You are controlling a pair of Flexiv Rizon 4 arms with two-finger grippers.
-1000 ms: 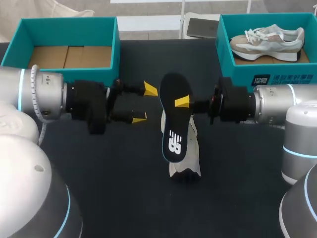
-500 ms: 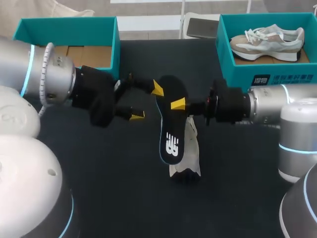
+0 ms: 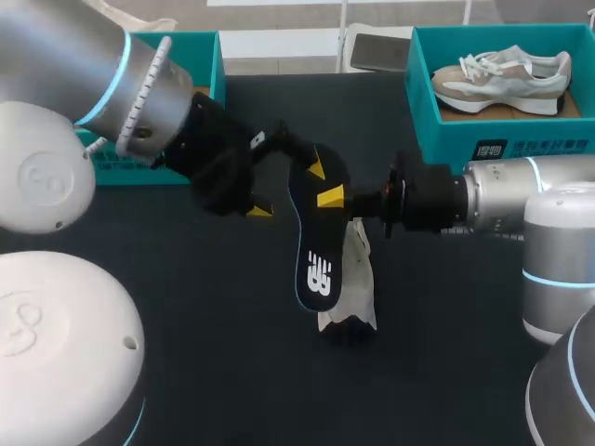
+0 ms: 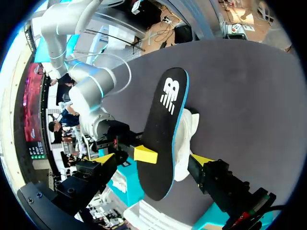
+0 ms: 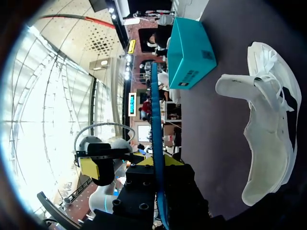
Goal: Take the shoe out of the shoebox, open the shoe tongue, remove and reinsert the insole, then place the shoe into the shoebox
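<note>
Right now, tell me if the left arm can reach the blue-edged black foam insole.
Likely yes: the left gripper is open near the black insole, which the right gripper holds; nothing blocks.

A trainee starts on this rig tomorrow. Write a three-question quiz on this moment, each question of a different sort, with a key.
1. True or false: the insole lies inside the white shoe.
2. Which gripper is shut on the insole? A) left B) right C) neither
3. Fill in: the beige sneaker lies in a teal ___.
Key: 1 false: it is held up in a gripper, outside the shoe. 2 B: the right gripper; the left gripper is open near it. 3 shoebox.
</note>
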